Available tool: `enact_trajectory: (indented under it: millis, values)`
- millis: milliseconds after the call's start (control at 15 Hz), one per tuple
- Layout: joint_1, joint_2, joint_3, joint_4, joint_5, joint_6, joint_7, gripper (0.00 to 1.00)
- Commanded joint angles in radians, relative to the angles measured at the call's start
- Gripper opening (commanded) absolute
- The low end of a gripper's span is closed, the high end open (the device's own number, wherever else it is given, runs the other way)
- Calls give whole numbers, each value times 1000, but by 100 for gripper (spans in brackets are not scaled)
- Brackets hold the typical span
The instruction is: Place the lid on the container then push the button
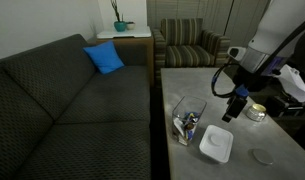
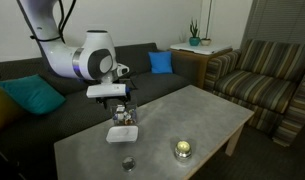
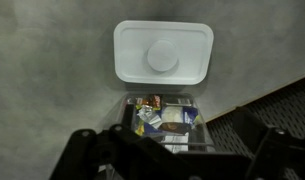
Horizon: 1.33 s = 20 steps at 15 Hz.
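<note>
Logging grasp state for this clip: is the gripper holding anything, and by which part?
Nothing is held. The open gripper hovers, touching neither the flat white square plastic lid nor the clear square plastic container.

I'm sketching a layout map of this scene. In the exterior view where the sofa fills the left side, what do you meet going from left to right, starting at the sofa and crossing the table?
blue cushion → container → lid → grey disc
</note>
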<state>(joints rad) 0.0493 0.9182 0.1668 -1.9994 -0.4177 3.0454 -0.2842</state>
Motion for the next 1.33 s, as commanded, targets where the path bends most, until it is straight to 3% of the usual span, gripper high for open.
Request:
enact_trajectory:
  millis: [0, 200, 533, 600, 933, 1267]
  values:
    - [-53, 117, 72, 100, 30, -59, -116, 100]
    - [-60, 174, 85, 133, 44, -107, -147, 100]
    - [-30, 260, 50, 192, 61, -127, -128, 100]
    - [-25, 225, 50, 154, 57, -110, -118, 100]
    - [-7, 249, 33, 185, 52, -111, -112, 100]
    - [-24, 352, 33, 328, 71, -224, -141, 100]
